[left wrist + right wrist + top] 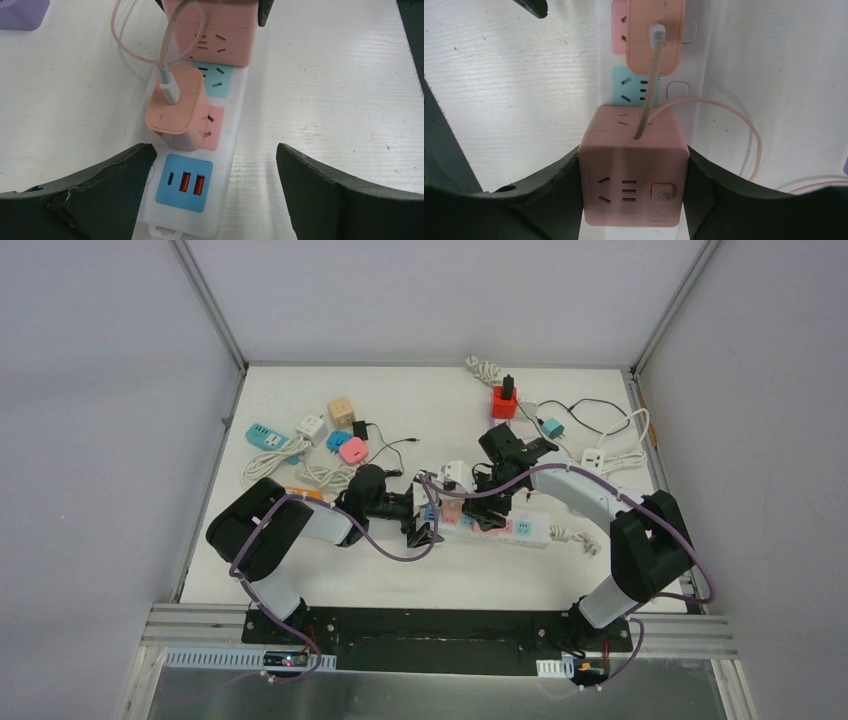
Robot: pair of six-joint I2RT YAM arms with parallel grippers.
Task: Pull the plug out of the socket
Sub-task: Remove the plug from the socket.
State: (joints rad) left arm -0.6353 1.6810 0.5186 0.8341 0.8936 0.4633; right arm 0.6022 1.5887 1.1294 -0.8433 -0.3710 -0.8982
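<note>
A white power strip (pixel 525 528) lies mid-table with coloured sockets. A pink cube plug (pixel 631 165) sits in the white power strip (pixel 699 60), and my right gripper (pixel 634 155) is shut on the cube's two sides. Near the pink cube plug (pixel 215 30) a pink charger (pixel 175 105) with a pink cable sits one empty teal socket away. My left gripper (pixel 215 150) is open, its fingers standing either side of the white power strip's (pixel 235 165) end by the blue USB panel (pixel 184 182), touching nothing. In the top view the left gripper (pixel 425 530) and right gripper (pixel 478 495) face each other along the strip.
At the back left lie a teal strip (pixel 267 436), a pink adapter (pixel 353 450), a wooden-coloured cube (pixel 342 411) and coiled white cables (pixel 325 476). A red cube (pixel 504 402) and a white adapter (pixel 593 457) with cables sit at the back right. Walls close the table's sides.
</note>
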